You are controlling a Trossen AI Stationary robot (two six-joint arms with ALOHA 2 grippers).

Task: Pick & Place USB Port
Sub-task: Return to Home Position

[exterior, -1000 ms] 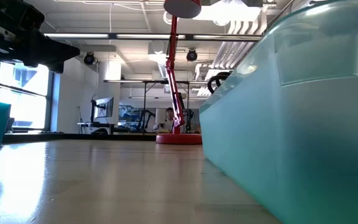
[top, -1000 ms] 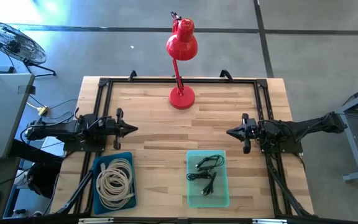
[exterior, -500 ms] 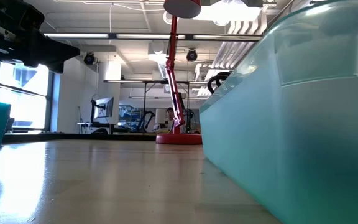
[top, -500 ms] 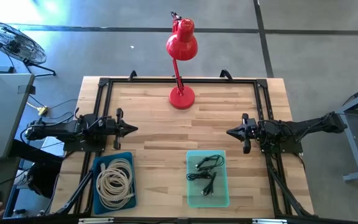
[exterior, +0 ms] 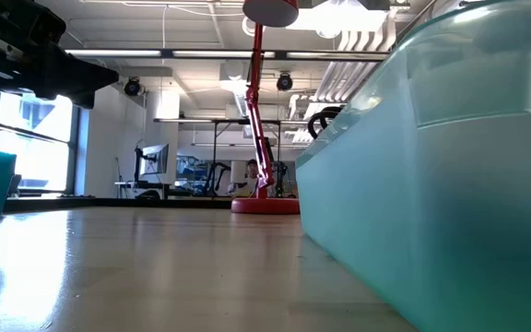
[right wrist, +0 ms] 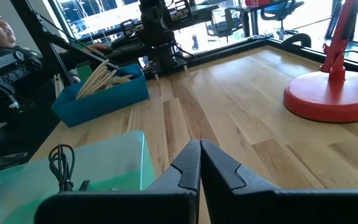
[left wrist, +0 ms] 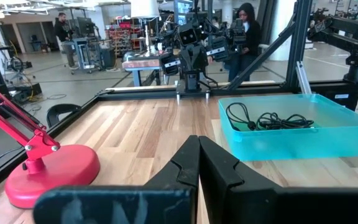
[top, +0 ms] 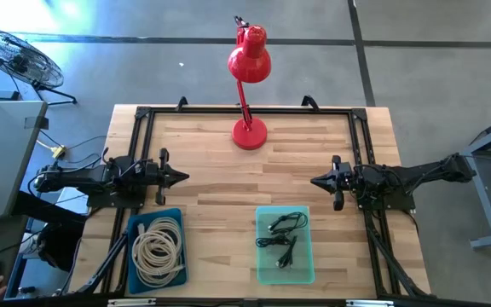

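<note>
Inside the green bin, black USB cables looked light and limp, probably best pinched at a loop. Left hand and right hand hung closed, empty.

The tabletop is pale butcher-block wood with a soft sheen. The green bin looks like frosted see-through plastic, the blue bin opaque plastic, and the red lamp is pretty glossy.

Both arms are stretched out low and flat, pointing straight at each other. The left gripper and right gripper are well apart, each with fingers pressed together.
</note>
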